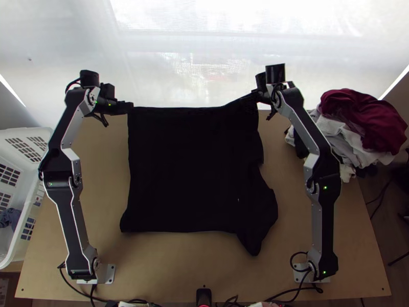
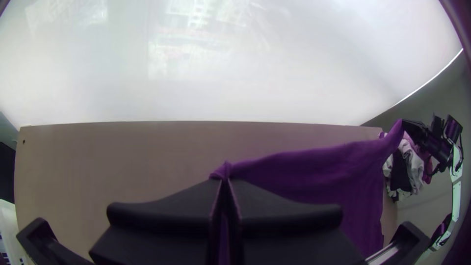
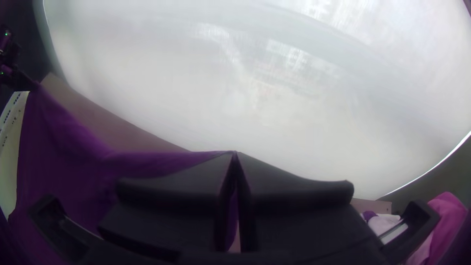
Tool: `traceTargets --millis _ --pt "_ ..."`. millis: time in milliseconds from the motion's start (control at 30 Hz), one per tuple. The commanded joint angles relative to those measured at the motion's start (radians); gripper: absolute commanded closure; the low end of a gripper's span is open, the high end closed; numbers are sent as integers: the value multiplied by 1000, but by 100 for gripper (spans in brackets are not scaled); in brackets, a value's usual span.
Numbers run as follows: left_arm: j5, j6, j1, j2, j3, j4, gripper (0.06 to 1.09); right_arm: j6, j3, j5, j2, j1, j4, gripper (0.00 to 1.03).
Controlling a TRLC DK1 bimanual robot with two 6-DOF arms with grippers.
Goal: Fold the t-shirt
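The dark t-shirt (image 1: pixel 194 169) lay across the middle of the counter (image 1: pixel 168 261), its body broadly spread and its far edge held up at both ends. The left hand (image 2: pixel 223 180) was found with its fingers together, clamped on the t-shirt at one far corner. The right hand (image 3: pixel 235 155) was likewise clamped on the t-shirt, at the opposite end of that edge, where the cloth rose to a sharp point.

The wide spacing of the grips appeared deliberate: holding both ends kept the far edge stretched between them, presumably to square it before a fold. The small pinches at the tips left nearly all the cloth free to swing over. The near part rested on the counter, where it could serve as the base for that fold.

One defect was noted. On the right side, a loose flap (image 1: pixel 258 220) — possibly a sleeve — stuck out towards the near edge, and in my judgement it would spoil the outline unless tucked in. Whether the cloth lay in one layer or more could not be determined.

A heap of clothes (image 1: pixel 358 120) sat to the right and a white basket (image 1: pixel 23 171) to the left — both outside the folding area.
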Motion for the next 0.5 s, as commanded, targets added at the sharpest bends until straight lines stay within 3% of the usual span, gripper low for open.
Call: traceTargets --millis 0,233,467 --pt "-8 7 14 35 62 25 105 2 6 7 -11 -20 35 100" --pt "-8 -16 11 -12 7 31 105 30 -63 6 -46 -20 18 100" --pt "24 3 2 -101 -133 42 105 53 -256 4 -178 3 8 100"
